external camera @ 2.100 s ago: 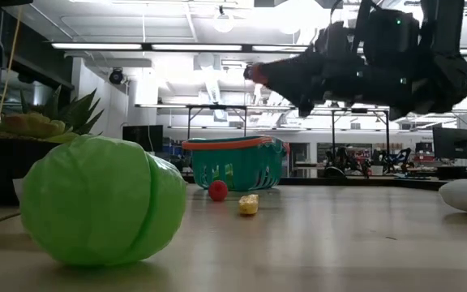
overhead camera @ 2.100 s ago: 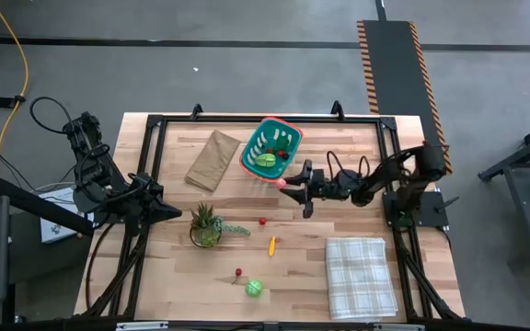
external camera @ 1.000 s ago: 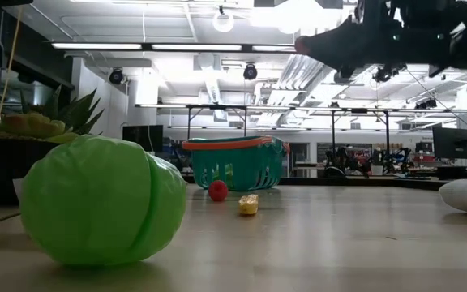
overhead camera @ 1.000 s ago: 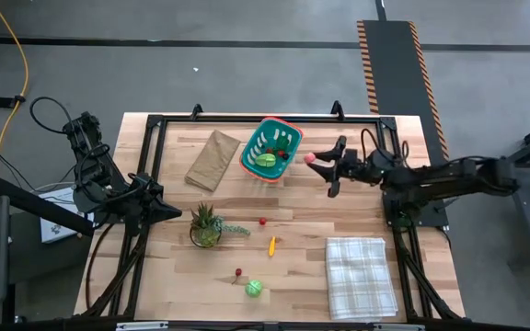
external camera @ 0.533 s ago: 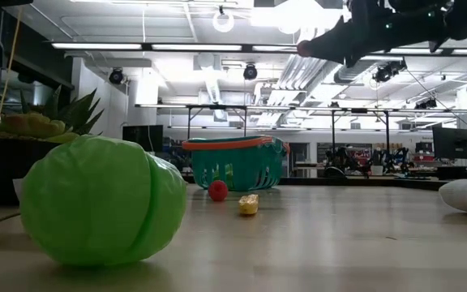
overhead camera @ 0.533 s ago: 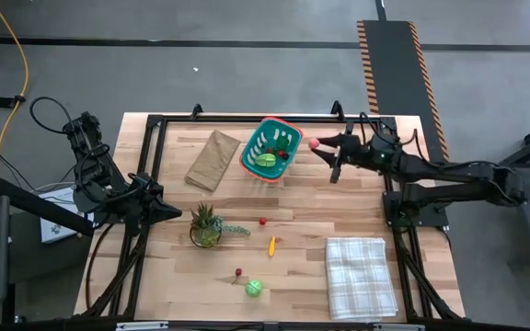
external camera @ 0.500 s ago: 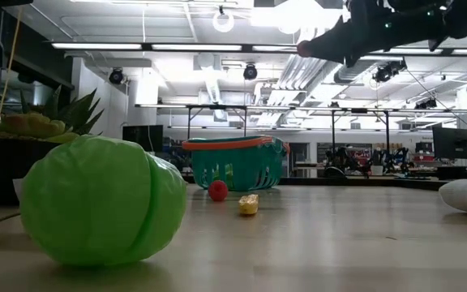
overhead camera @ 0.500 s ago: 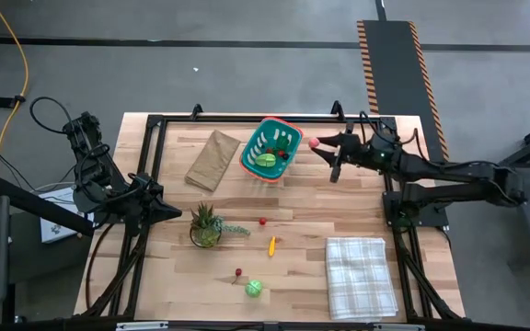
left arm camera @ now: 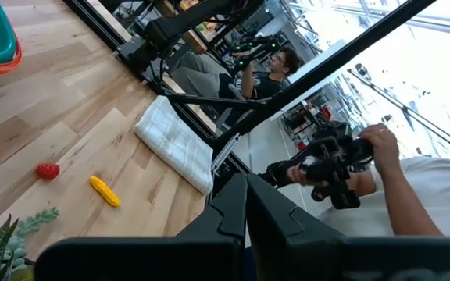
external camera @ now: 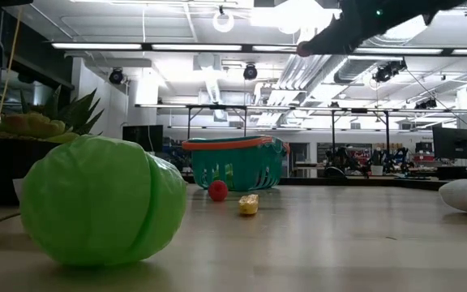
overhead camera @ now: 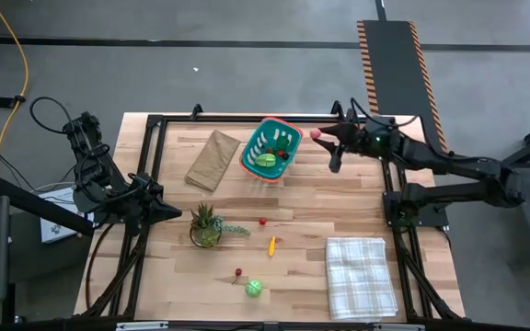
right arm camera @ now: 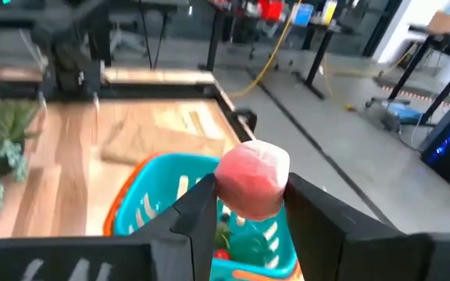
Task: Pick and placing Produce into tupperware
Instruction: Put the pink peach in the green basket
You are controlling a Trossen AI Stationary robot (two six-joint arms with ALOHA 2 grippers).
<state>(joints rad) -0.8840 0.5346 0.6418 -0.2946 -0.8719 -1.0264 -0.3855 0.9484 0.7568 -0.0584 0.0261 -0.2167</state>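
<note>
Right end effector (right arm camera: 250, 204) is gripping a pink piece (right arm camera: 252, 179) right of the tupperware (overhead camera: 270, 150), partly hiding it; left end effector (left arm camera: 246, 204) is sitting closed.

no readable text, label, brand or number shows on anything here.

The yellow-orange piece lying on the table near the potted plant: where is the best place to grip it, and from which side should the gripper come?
Grip the yellow-orange piece at its middle, coming straight down from above, fingers closing across its narrow width. It lies flat, long and thin, with bare table around it, so the fingers should fit beside it.
</note>
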